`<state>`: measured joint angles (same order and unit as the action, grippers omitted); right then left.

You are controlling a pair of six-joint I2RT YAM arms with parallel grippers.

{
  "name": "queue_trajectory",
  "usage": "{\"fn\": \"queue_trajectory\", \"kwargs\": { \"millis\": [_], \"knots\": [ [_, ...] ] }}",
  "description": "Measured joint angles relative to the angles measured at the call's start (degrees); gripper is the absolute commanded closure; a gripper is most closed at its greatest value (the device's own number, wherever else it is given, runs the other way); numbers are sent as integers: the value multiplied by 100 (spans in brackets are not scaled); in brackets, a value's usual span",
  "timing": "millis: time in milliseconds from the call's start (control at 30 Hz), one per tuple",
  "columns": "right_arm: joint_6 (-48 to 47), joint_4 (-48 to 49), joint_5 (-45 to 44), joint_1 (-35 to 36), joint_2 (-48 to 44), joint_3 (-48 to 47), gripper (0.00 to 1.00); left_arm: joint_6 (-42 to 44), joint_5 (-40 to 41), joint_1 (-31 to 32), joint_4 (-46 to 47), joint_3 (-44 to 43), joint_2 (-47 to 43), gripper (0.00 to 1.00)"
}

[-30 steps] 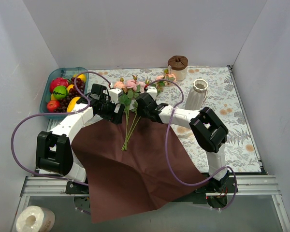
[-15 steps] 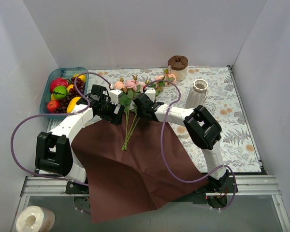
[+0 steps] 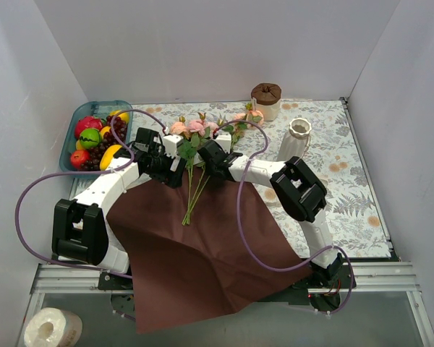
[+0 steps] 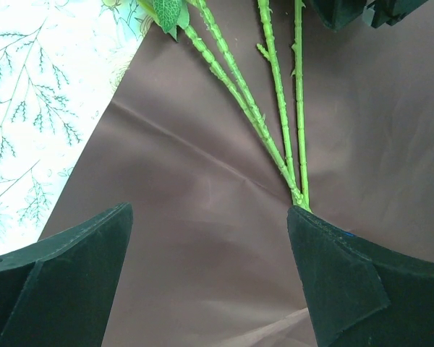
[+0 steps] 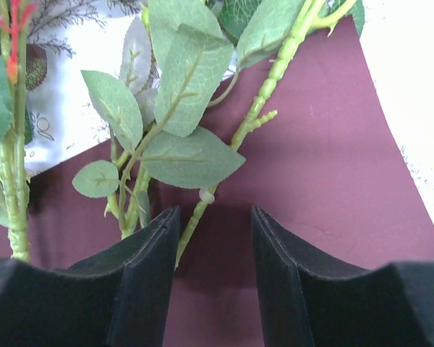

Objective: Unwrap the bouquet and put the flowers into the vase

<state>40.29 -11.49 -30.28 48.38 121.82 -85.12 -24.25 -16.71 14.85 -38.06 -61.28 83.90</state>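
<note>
The bouquet lies unwrapped: the flowers (image 3: pixel 195 129), pink and peach roses, rest with their blooms on the patterned cloth and their green stems (image 3: pixel 191 194) across the flat maroon paper (image 3: pixel 202 253). My left gripper (image 3: pixel 175 168) hangs open over the paper (image 4: pixel 202 144); the stems (image 4: pixel 275 87) run to its right finger (image 4: pixel 340 275) and nothing sits between its jaws (image 4: pixel 210 213). My right gripper (image 3: pixel 207 155) is open, low among the leaves (image 5: pixel 188 155). One stem (image 5: pixel 259 108) ends beside its left finger (image 5: pixel 141 275), with a gap across to the other. The white ribbed vase (image 3: pixel 295 141) stands upright at the right.
A blue tray of fruit (image 3: pixel 94 137) sits at the far left. A cream jar with a brown top (image 3: pixel 266 100) stands at the back, near the vase. A paper roll (image 3: pixel 52 329) lies off the table at the lower left. White walls enclose three sides.
The right arm has drawn a little left, toward the flower stems, and its jaws have narrowed slightly. The left arm and the flowers have not moved.
</note>
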Motion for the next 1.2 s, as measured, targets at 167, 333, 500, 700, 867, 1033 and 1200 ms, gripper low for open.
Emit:
{"fn": "queue_trajectory", "kwargs": {
  "millis": [167, 333, 500, 700, 867, 1033, 1200],
  "knots": [
    [20, -35, -66, -2, 59, -87, 65, -20, 35, 0, 103, 48, -2, 15],
    [17, 109, -177, -4, -37, 140, 92, -20, 166, 0, 221, 205, 15, 23],
    [-31, 81, -317, -24, -439, 708, 99, 9, 332, 0, 409, 448, 118, 40],
    [-197, 44, -391, -81, -966, 1187, 99, 151, 621, 0, 535, 885, 417, 43],
    [-496, 55, -422, -101, -1462, 1384, 99, 153, 721, 0, 570, 927, 538, 44],
    [-990, 138, -459, -118, -2098, 1379, 99, 136, 717, 0, 553, 870, 538, 44],
    [-1821, 579, -435, -173, -3003, 1266, 99, 87, 675, 0, 553, 809, 535, 44]
  ]
}}
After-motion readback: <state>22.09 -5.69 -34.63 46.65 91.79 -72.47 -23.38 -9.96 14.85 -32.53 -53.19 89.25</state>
